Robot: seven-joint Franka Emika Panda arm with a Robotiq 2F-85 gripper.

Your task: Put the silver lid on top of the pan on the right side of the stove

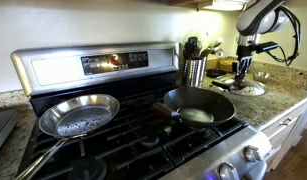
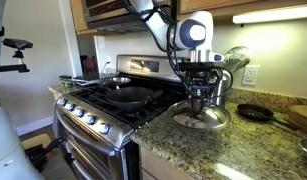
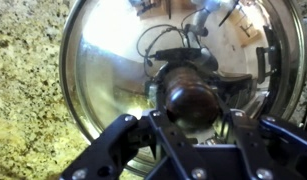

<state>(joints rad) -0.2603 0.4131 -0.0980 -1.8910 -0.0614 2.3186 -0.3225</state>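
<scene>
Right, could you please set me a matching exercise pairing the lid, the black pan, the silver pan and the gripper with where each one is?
Things:
1. lid
2. black pan
3. silver pan
4. gripper

Places or states:
A. on the left side of the stove
B. shut on the knob
C. on the counter beside the stove
D. on the right side of the stove

Pairs: 1-C, 2-D, 3-A, 4-B
</scene>
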